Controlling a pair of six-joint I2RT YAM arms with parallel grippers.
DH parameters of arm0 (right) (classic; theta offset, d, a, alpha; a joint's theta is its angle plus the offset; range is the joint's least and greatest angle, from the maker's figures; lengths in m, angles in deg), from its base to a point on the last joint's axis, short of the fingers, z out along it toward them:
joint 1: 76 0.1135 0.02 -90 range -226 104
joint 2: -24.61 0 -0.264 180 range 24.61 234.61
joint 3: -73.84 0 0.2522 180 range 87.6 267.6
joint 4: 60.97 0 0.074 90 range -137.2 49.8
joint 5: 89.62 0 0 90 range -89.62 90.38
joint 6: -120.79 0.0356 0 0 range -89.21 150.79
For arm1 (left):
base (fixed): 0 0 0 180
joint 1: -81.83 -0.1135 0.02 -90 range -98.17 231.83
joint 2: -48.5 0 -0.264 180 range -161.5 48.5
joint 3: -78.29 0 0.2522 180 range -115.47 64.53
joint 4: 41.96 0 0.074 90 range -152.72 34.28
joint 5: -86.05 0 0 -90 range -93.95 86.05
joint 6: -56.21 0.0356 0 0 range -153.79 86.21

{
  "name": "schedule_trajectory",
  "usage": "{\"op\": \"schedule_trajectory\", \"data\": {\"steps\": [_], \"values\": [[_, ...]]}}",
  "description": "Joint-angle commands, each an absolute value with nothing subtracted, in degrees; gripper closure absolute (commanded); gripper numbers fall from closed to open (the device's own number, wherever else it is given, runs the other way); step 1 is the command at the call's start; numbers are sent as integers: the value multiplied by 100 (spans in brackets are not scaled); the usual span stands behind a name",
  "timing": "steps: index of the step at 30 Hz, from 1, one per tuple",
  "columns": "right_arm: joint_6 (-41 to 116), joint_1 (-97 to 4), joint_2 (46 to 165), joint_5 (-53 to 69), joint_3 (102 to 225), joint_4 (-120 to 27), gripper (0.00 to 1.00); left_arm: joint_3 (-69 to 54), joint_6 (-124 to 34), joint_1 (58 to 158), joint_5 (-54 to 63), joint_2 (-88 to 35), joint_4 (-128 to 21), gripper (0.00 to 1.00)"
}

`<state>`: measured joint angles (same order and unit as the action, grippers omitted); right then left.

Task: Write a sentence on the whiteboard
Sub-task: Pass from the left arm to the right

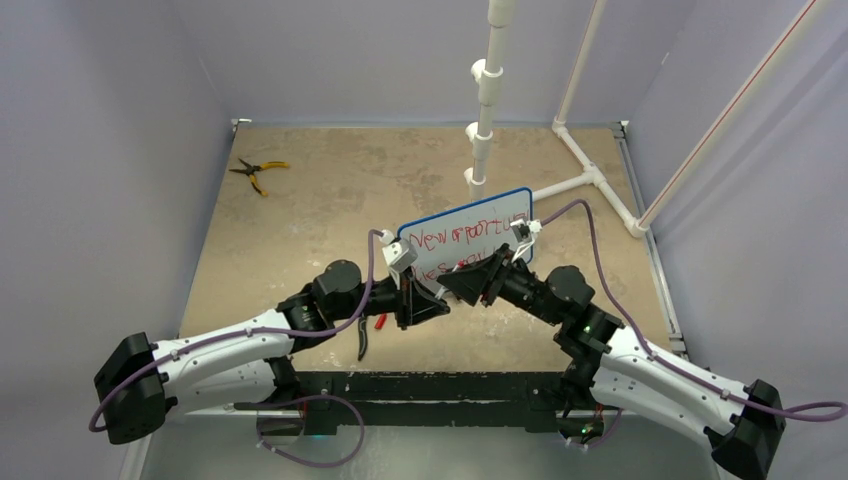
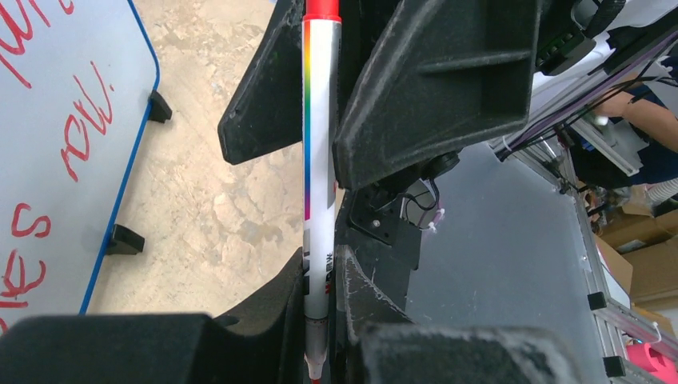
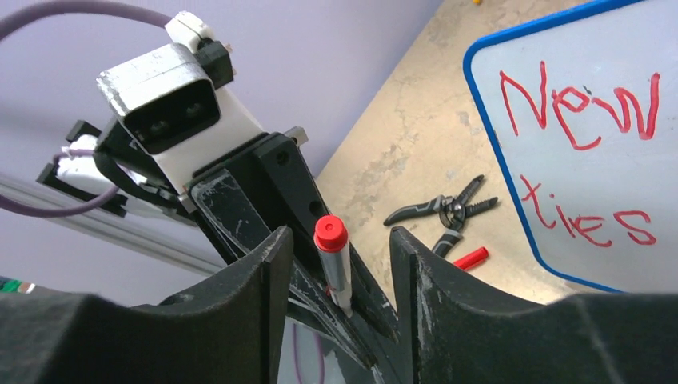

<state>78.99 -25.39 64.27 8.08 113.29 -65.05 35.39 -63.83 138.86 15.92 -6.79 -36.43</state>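
the left tool (image 2: pixel 321 268) is clamped shut on a marker (image 2: pixel 321 144), gripping it near the tip end so the barrel stands up between its fingers. the right tool (image 3: pixel 340 240) is partly open. its fingers flank the marker's red top end, with a gap on each side in the right wrist view. the whiteboard (image 1: pixel 505 212) stands tilted on the tabletop (image 1: pixel 330 200), just beyond both tools and in front of a white pipe post (image 1: pixel 485 110). the sentence (image 1: pixel 450 238) runs in red over two rows, "new" starting the upper and "ties" the lower. a red cap (image 3: pixel 470 258) and black pliers (image 3: pixel 444 212) lie near the board's corner.
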Motion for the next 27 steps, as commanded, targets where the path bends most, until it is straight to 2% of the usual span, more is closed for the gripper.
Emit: {"op": "schedule_trajectory", "data": {"steps": [1,3,6,9,11,14,16,22,27], "values": [[8021,-2546,6342,577,11234,-7063,51,3514,-6546,13882,1747,-836,-3091,100],[7972,-2546,6328,534,11188,-7029,59,3539,-6595,13885,1714,-907,-3006,100],[7925,-2546,6350,435,11198,-6908,82,3594,-6668,13881,1615,-952,-2911,100],[7917,-2546,6343,398,11203,-6862,100,3549,-6642,13878,1640,-1066,-2989,100],[7946,-2546,6294,276,11180,-6797,100,3486,-6620,13883,1604,-1127,-3159,99],[7885,-2546,6184,82,11175,-6644,100,3500,-6648,13880,1315,-1036,-3556,72],[7711,-2546,6099,-32,11204,-6518,100,3625,-6676,13882,1024,-831,-3868,62],[7475,-2546,5862,-534,11401,-5888,100,3857,-6744,13883,-256,-88,-5393,53],[7373,-2546,5685,-762,11354,-5762,100,3504,-7046,13869,-1988,-283,-7138,46]]}}
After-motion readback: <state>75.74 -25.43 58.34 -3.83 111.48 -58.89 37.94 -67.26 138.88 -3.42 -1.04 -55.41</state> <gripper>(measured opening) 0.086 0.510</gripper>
